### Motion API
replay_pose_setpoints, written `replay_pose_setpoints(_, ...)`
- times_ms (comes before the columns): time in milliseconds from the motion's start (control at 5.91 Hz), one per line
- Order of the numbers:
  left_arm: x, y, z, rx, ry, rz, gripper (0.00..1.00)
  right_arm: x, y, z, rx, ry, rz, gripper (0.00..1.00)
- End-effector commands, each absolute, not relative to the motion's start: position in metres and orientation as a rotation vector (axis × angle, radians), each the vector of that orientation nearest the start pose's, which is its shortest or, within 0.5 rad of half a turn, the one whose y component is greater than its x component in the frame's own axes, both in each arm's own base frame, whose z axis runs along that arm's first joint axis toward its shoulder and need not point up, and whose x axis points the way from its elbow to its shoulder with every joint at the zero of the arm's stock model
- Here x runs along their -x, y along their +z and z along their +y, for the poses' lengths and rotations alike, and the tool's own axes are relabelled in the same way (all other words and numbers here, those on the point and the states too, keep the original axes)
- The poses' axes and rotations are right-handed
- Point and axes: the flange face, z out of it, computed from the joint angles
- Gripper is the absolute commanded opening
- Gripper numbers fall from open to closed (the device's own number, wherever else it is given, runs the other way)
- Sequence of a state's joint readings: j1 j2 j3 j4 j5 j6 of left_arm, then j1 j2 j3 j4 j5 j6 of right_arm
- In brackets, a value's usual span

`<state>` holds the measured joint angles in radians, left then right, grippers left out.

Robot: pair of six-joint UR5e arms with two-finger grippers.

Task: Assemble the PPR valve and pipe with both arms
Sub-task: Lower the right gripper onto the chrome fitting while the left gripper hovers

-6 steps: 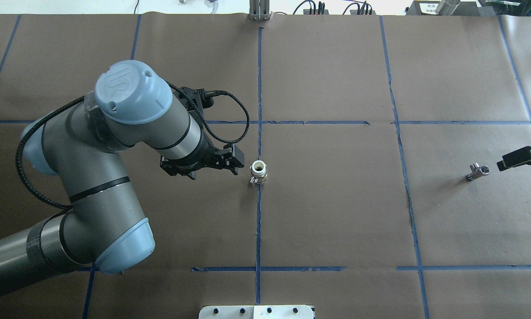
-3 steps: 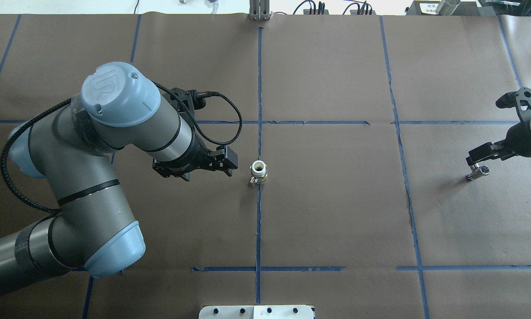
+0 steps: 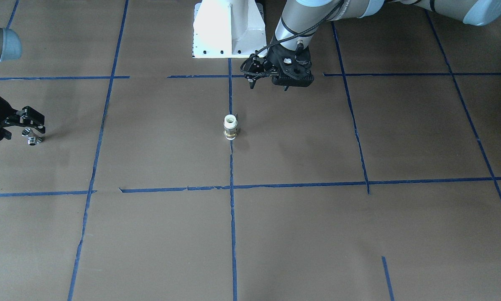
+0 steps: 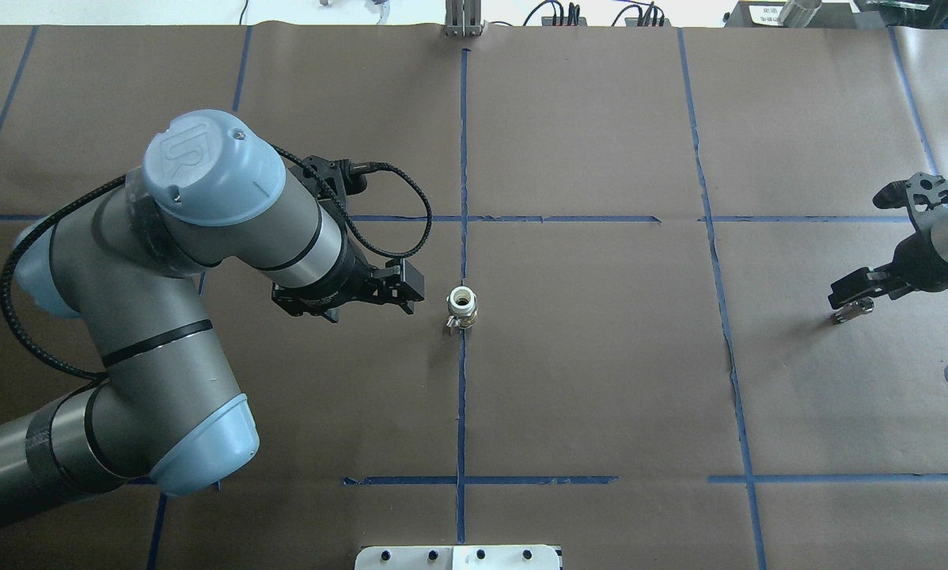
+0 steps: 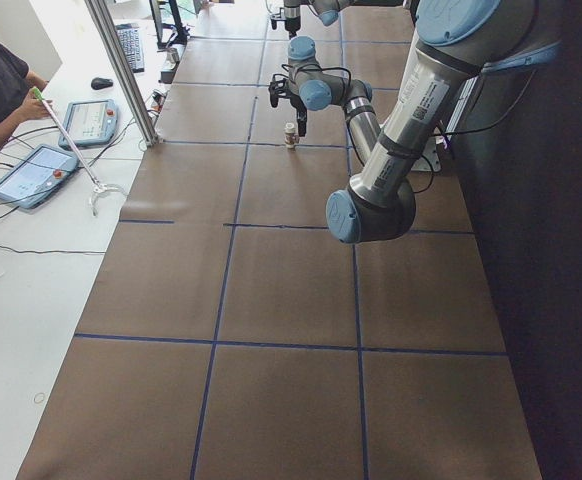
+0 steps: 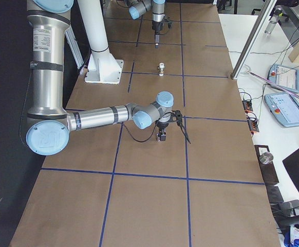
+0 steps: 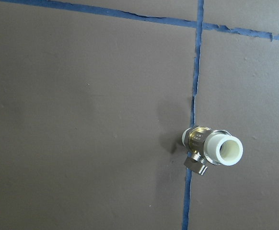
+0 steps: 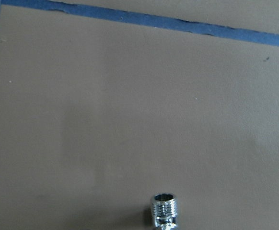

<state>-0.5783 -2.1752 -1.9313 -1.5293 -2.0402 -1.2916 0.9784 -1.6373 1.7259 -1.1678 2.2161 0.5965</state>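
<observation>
The table (image 4: pixel 601 380) was covered with brown paper, and blue tape lines (image 4: pixel 462 412) divided it into big squares. A white fitting (image 4: pixel 461 305) with a brass collar stood upright on the middle tape line, near the centre of the table, with its open white end up and a small metal handle at its base. The left arm (image 4: pixel 165 317) came in from the near left and bent toward this fitting. The left gripper (image 4: pixel 411 289) hung just beside the fitting, on the arm's side of the tape line, and did not touch it; its fingers looked spread apart and held nothing. In the left wrist view the fitting showed a little right of the middle, alone on the paper. Far to the right, well apart from the white fitting, a small chrome fitting (image 4: pixel 854 310) lay on the paper, and the right wrist view showed its threaded end at the bottom edge. The right arm (image 4: pixel 937 249) reached in from the right edge, and the right gripper (image 4: pixel 842 293) was very close over the chrome fitting. Its fingers were spread, not pressed on the fitting, but whether they touched it could not be told. A white pedestal (image 3: pixel 227 29) stood at the robot's side of the table.
</observation>
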Motion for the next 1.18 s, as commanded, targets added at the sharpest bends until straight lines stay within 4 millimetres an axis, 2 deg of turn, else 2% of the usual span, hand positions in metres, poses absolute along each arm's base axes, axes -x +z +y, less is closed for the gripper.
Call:
replay_pose_setpoints(0, -0.4503, 0.1634, -0.3995, 0.017, -0.057, 1.004, 1.00, 0.2158, 0.5796, -0.4419, -0.027, -0.162, -0.784, 0.96)
replay_pose_setpoints(169, -0.4503, 0.1634, -0.3995, 0.017, -0.057, 1.004, 1.00, 0.2159, 0.5803, -0.4418, -0.024, -0.161, -0.784, 0.81)
replay_pose_setpoints(508, -0.4503, 0.1634, -0.3995, 0.017, -0.057, 1.004, 1.00, 0.2163, 0.5833, -0.4423, -0.019, -0.156, -0.782, 0.71)
replay_pose_setpoints(677, -0.4503, 0.1634, -0.3995, 0.017, -0.057, 1.004, 1.00, 0.2160, 0.5840, -0.4417, -0.017, -0.156, -0.782, 0.57)
replay_pose_setpoints(1015, -0.4503, 0.1634, -0.3995, 0.017, -0.057, 1.004, 1.00, 0.2157, 0.5849, -0.4412, -0.015, -0.158, -0.781, 0.13)
